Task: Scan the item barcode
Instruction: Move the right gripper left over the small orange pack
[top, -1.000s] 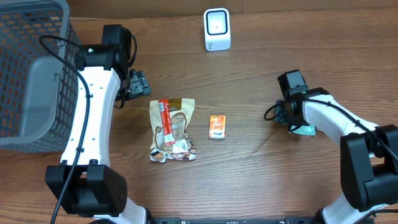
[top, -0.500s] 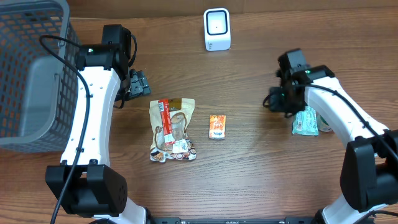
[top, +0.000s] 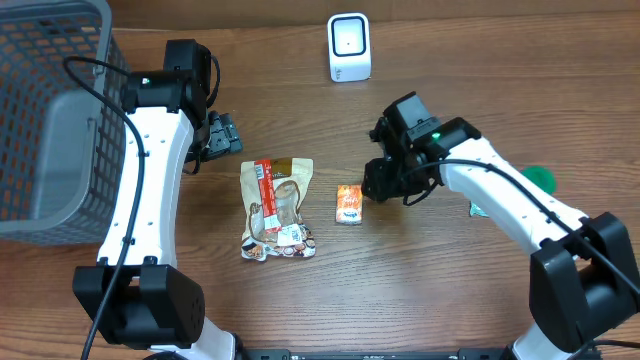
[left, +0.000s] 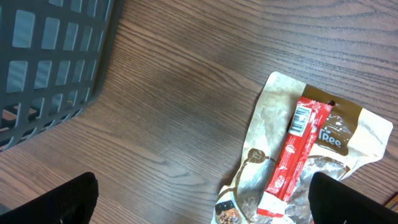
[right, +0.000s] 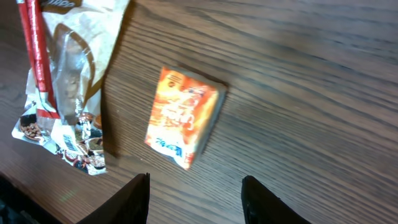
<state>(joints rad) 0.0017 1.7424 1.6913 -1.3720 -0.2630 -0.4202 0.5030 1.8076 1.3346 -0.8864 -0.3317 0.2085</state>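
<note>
The orange packet (top: 349, 203) lies flat on the tabletop (top: 430, 290), well apart from the scanner (top: 349, 47). The right gripper (right: 194, 186) hovers beside it, jaws part-open and empty, apparently aligned for pickup. Left gripper (top: 222, 136) jaws: wide, empty.

The grey plastic mesh basket (top: 50, 40), at the table's far left corner, runs off the top and left borders of the overhead view. The left wrist view keeps only one corner of it. From above, the right arm covers most of a teal packet (top: 481, 209) toward the table's right edge. The right claw (top: 378, 185) is a dark mass under its wrist housing, its fingers indistinguishable. In the right wrist view its two dark fingertips (right: 134, 199) are cut by the bottom border. The small orange cardboard box (right: 183, 118) is blurred there, its print unreadable. The brown-and-white foil snack pouch (left: 273, 155) is cropped in both wrist views. The left claw (left: 202, 208) shows only finger stubs at the bottom corners.
</note>
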